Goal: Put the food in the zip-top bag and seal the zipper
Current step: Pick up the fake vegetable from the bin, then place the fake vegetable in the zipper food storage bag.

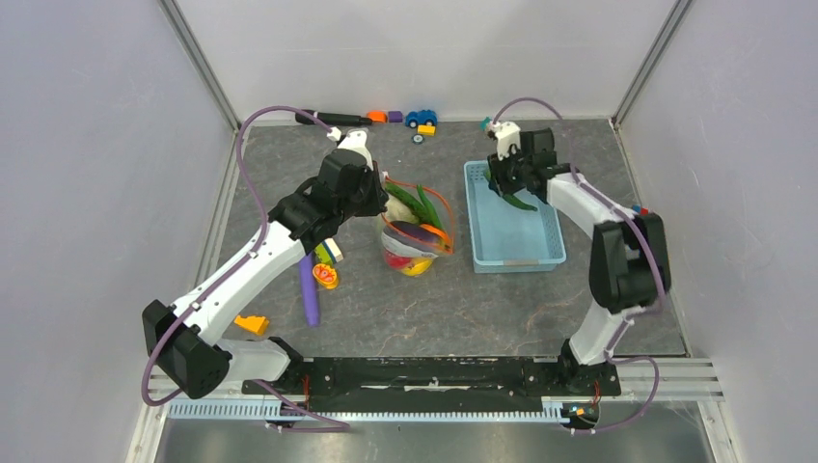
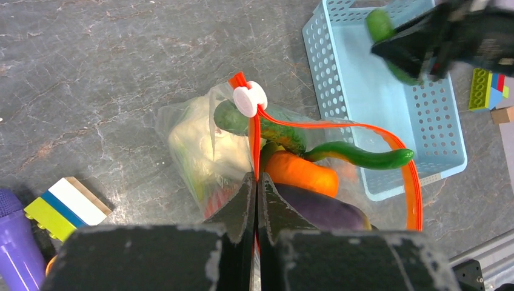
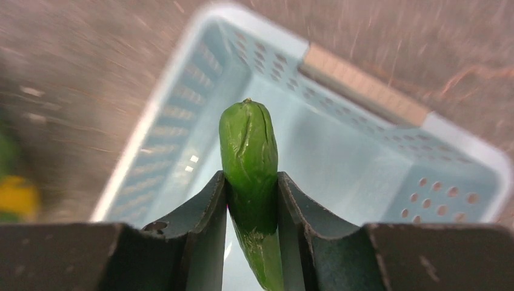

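Grey stone-patterned table [image 1: 424, 318]: the right gripper [image 3: 251, 180] was clamped on a green cucumber [image 3: 248, 142], its length in line with the jaws, above the blue basket [image 1: 516, 263]. The bag [image 2: 194, 142], open-mouthed and part filled with food [image 2: 300, 173], stood just left of the basket, its zipper [image 2: 411, 182] pinched tight by the left gripper [image 2: 257, 185].

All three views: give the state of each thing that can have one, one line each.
Clear crinkly zip-top bag: mouth open, food inside.
Orange-red zipper strip: unsealed along the open mouth.
Light blue perforated plastic basket: upright.
Left gripper: shut on the zipper strip.
Right gripper: shut on green toy cucumber, over the basket.
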`<action>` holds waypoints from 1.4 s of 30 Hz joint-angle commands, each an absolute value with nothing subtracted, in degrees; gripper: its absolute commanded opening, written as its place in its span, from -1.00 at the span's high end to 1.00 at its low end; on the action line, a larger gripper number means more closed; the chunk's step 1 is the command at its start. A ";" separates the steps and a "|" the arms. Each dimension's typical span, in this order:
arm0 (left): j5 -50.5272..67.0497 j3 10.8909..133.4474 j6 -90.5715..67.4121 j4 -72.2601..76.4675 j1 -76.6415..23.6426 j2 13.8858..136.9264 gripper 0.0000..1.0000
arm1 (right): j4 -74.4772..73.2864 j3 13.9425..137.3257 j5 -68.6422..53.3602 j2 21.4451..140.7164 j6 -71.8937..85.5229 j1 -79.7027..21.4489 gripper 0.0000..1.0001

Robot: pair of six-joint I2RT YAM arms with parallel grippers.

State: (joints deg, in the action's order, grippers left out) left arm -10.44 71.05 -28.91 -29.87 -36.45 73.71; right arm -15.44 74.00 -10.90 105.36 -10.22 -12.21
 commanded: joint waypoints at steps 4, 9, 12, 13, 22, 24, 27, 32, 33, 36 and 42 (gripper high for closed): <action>-12.03 70.66 -28.63 -28.13 -36.52 71.37 0.96 | 10.90 63.63 -33.43 82.19 4.02 -12.23 0.90; -12.55 70.62 -29.16 -27.97 -36.47 71.39 0.96 | 31.34 57.86 -42.44 75.31 18.46 -16.79 0.91; -12.63 70.75 -29.81 -27.95 -36.47 71.42 0.96 | 37.23 56.80 -41.82 73.83 22.82 -22.32 0.91; -12.73 70.68 -30.04 -27.95 -36.43 71.35 0.96 | 38.34 56.58 -41.60 73.76 23.99 -23.98 0.91; -12.50 70.58 -30.97 -28.02 -36.39 71.48 0.96 | 54.11 49.04 -38.08 73.99 35.42 -30.26 0.93; -12.55 70.49 -31.13 -28.08 -36.39 71.46 0.96 | 53.36 48.08 -36.55 74.28 35.87 -30.50 0.93; -12.48 70.51 -31.44 -28.45 -36.39 71.48 0.96 | 52.53 46.71 -35.01 74.20 36.00 -30.92 0.93; -12.51 70.49 -31.91 -28.56 -36.39 71.30 0.96 | 46.61 43.44 -30.00 72.20 31.85 -31.78 0.91; -12.57 70.49 -32.03 -28.65 -36.39 71.22 0.96 | 45.34 42.57 -28.88 71.66 30.98 -32.02 0.91; -12.65 70.57 -32.05 -28.86 -36.39 71.23 0.96 | 42.40 40.75 -25.14 69.97 28.34 -33.32 0.90; -12.44 70.33 -32.61 -29.09 -36.39 70.88 0.96 | 35.57 40.80 -14.99 68.96 24.02 -36.30 0.90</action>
State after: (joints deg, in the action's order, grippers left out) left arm -11.75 70.50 -30.41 -29.95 -36.45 73.28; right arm 38.98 40.47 -23.49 70.65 27.99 -34.65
